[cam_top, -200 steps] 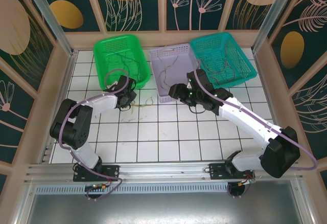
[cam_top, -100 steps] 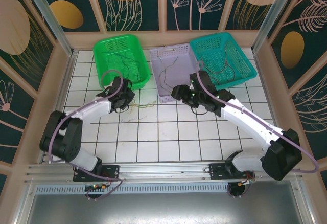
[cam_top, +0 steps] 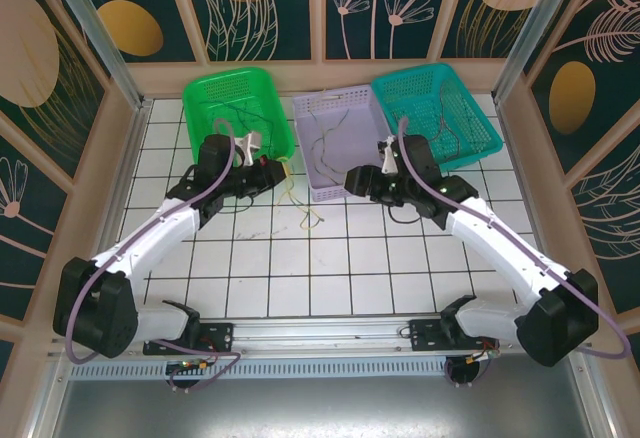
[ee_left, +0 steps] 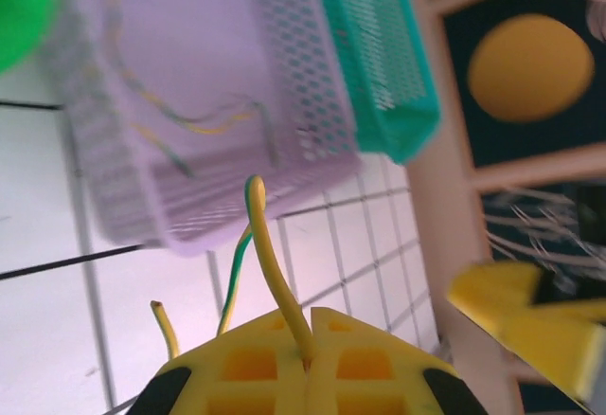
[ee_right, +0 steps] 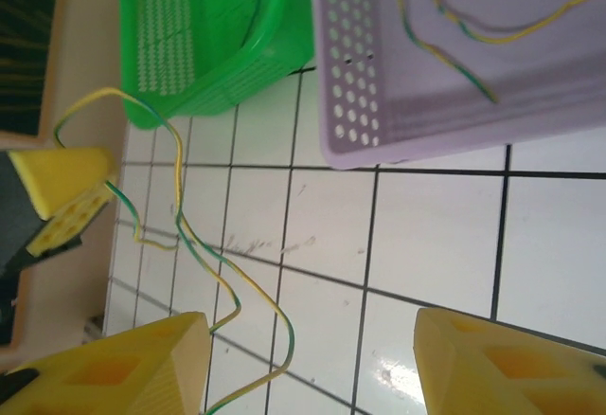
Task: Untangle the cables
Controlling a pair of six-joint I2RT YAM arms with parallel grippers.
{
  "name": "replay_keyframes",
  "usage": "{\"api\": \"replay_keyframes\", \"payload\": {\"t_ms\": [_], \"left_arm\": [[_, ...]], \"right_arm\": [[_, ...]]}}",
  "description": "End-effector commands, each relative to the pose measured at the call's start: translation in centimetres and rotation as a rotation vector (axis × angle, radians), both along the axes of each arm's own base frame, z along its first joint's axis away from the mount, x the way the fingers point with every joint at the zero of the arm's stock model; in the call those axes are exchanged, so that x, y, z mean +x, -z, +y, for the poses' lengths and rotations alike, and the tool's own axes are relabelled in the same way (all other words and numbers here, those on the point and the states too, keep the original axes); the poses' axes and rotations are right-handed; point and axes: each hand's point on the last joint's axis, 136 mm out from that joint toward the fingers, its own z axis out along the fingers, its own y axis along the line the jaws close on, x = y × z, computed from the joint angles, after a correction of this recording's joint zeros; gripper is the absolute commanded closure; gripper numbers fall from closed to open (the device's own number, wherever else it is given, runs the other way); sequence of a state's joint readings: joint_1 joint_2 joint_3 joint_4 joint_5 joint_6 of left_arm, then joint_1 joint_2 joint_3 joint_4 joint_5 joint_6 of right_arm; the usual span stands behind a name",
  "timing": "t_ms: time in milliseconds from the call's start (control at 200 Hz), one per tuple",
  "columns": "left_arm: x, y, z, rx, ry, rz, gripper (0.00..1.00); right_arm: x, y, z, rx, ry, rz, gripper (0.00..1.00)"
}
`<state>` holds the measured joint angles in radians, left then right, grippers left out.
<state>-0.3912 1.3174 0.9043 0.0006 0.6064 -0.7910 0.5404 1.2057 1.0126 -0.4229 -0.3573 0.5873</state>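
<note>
My left gripper (cam_top: 284, 170) is shut on a yellow-green cable (cam_top: 308, 213), one of the cables. It hangs from the fingers down to the tiles in front of the lilac basket (cam_top: 312, 184). In the left wrist view the yellow fingers (ee_left: 256, 372) pinch that cable (ee_left: 270, 263) at the gripper (ee_left: 308, 363). My right gripper (cam_top: 352, 181) stands open just to the right of it. In the right wrist view the hanging cable (ee_right: 194, 240) loops past the left finger of this gripper (ee_right: 312, 368), with nothing between the fingers. More cables (ee_right: 454, 17) lie in the lilac basket.
A green basket (cam_top: 203, 92) stands at the back left and a teal basket (cam_top: 478, 108) at the back right, each with thin wires inside. The lilac basket (ee_right: 360, 102) sits between them. Wooden walls fence in the white tiled table (cam_top: 300, 268).
My left gripper closed on the yellow-green cable, rose from the tiles by the green basket and swung right, lifting the cable. The right gripper stayed open, shifting slightly right.
</note>
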Motion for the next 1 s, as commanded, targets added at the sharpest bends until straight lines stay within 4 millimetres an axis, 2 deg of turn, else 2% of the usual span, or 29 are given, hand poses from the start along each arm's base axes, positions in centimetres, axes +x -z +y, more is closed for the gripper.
{"api": "replay_keyframes", "payload": {"t_ms": [0,30,185,440,561,706,886,996], "left_arm": [[-1.8,-4.5,-2.6,-0.081,0.263,-0.183,1.00],[-1.9,-5.3,-2.8,-0.085,0.288,-0.208,1.00],[-2.4,-6.6,-3.8,-0.117,0.394,-0.242,1.00],[-1.6,-6.9,-4.5,-0.138,0.419,-0.230,1.00],[-1.3,-7.0,-4.7,-0.150,0.422,-0.223,1.00],[-1.1,-7.0,-4.8,-0.154,0.423,-0.222,1.00],[-0.9,-7.3,-4.9,-0.167,0.423,-0.224,1.00],[-0.8,-7.2,-5.0,-0.166,0.420,-0.222,1.00]], "right_arm": [[-1.6,-1.2,1.3,0.045,-0.230,-0.051,0.41],[-2.1,-1.1,1.6,0.059,-0.279,-0.057,0.41],[-4.3,-0.4,3.2,0.163,-0.433,-0.038,0.41],[-3.4,-0.6,4.5,0.213,-0.417,-0.109,0.42],[-2.8,-0.5,5.8,0.264,-0.431,-0.105,0.44],[-3.2,0.0,8.4,0.259,-0.475,-0.099,0.47],[-2.3,1.4,8.8,0.254,-0.438,-0.097,0.54],[-1.9,1.5,9.3,0.273,-0.438,-0.086,0.67]]}}
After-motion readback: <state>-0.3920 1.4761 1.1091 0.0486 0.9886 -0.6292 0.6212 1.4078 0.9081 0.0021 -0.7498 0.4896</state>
